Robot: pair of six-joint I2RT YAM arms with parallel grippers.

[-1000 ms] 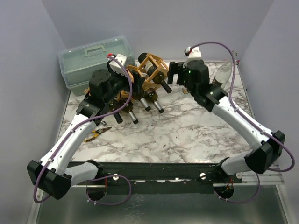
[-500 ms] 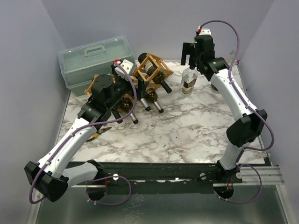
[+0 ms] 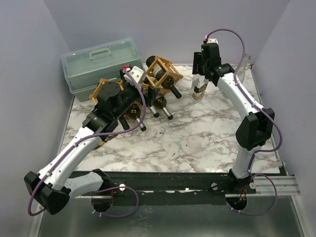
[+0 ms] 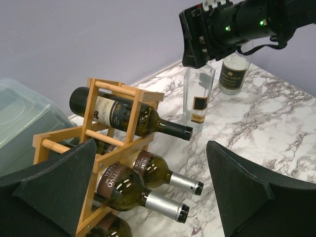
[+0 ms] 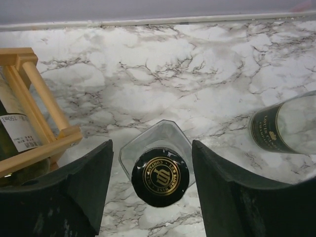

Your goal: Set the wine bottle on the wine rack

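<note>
- Since a second ago, your right gripper [image 3: 199,64] has come down away from the rack side and swung to the back of the table. It now hangs over the clear square bottle [image 5: 160,175]. Your left arm has edged slightly to the right.
- The right fingers [image 5: 59,197] stand partly apart. The bottle's black cap sits midway between them, with a gap on each side, so nothing is gripped yet. You look lined up for a grasp at the neck from above.
- The bottle stands upright on the marble table [image 5: 173,74], directly below the fingers. The rack end lies off the left finger, apart from the bottle.
- A round clear bottle [image 5: 284,128] stands just outside the right finger. Keep that finger clear of it as you close.
- Your left gripper [image 4: 150,148] is spread wide and holds nothing. The rack sits ahead, between its fingers [image 4: 54,197], and this probably lets you brace it.
- Dark bottles [image 4: 128,116] already fill several cells, necks pointing towards the table's open side. From here I cannot tell which cell is free.
</note>
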